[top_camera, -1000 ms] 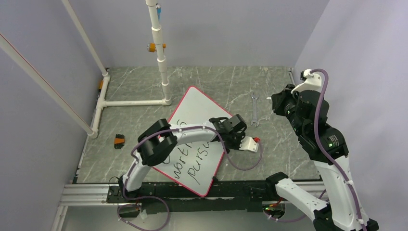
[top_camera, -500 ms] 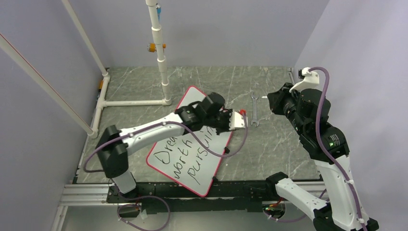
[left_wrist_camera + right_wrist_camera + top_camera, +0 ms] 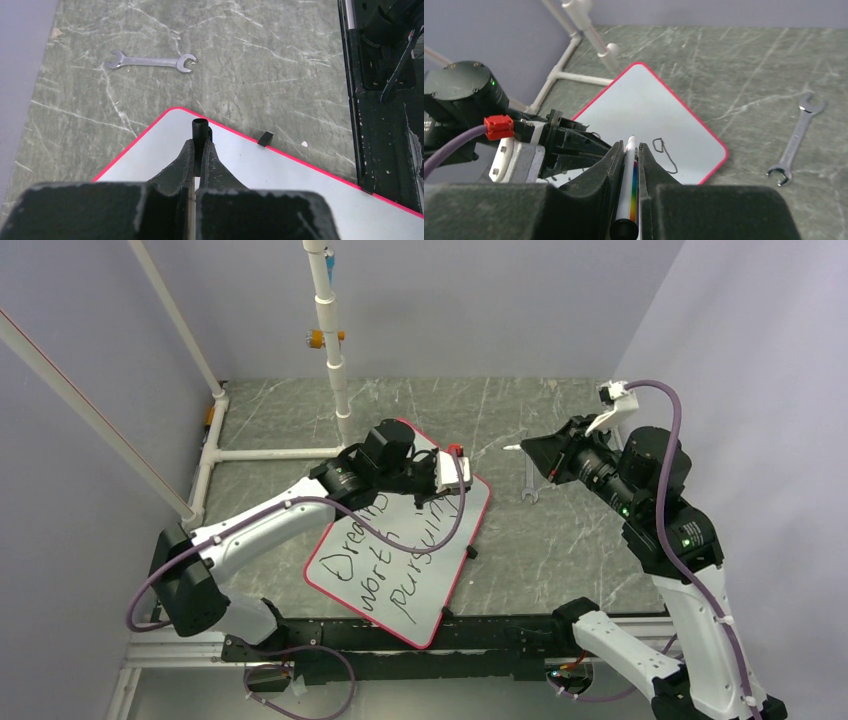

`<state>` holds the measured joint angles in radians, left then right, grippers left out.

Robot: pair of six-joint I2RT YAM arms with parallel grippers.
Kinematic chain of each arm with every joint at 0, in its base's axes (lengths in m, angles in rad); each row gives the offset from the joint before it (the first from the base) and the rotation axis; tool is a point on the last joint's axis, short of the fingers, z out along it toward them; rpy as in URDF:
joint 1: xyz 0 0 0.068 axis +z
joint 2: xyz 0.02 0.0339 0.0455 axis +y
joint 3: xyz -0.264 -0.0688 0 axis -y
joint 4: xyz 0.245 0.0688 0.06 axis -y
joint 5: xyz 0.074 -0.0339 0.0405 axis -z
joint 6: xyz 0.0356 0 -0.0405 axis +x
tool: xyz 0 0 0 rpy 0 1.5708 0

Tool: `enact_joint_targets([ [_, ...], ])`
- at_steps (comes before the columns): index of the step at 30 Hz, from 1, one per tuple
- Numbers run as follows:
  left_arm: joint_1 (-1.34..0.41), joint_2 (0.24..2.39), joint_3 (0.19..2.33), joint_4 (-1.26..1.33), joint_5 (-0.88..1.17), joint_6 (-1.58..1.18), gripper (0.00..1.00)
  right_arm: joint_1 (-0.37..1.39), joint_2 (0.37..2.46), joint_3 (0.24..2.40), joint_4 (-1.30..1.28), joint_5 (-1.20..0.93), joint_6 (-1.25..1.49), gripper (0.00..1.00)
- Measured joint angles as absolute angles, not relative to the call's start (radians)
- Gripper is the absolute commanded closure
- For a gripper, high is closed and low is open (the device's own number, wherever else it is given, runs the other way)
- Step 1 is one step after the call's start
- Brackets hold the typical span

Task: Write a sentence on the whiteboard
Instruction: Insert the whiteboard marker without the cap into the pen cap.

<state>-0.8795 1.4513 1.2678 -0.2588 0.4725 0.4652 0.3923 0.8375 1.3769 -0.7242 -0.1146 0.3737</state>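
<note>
The whiteboard (image 3: 440,530) lies tilted on the table, red-rimmed, with the sentence (image 3: 390,560) "Dreams worth pursuing" in black on its near half. My left gripper (image 3: 460,486) hovers over the board's far right part, shut on a small black cap (image 3: 200,126); in the left wrist view the left gripper (image 3: 201,145) points past the board's corner (image 3: 175,112). My right gripper (image 3: 530,448) hangs in the air right of the board. The right gripper (image 3: 630,150) is shut on a white marker (image 3: 628,180) with a rainbow stripe. Its bare tip points at the whiteboard (image 3: 649,110).
A steel wrench (image 3: 529,468) lies right of the board, also seen as the wrench (image 3: 150,61) and the wrench (image 3: 796,140). A small black block (image 3: 472,552) sits by the board's right edge. White pipe frame (image 3: 335,370) stands at the back left; an orange-black item (image 3: 247,532) lies left.
My left arm has swung from the board's lower right edge up to its far part, still shut. The right arm has tipped left, bringing the marker nearer the board.
</note>
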Motion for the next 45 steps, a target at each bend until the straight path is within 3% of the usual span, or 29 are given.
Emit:
enact_joint_targets([
  [16, -0.846, 1.272, 1.119, -0.145, 0.493, 0.427, 1.00, 0.392, 0.882, 1.235, -0.572, -0.424, 0.424, 1.00],
  [45, -0.846, 1.272, 1.116, -0.086, 0.520, 0.378, 1.00, 0.392, 0.864, 1.117, -0.536, -0.456, 0.459, 1.00],
])
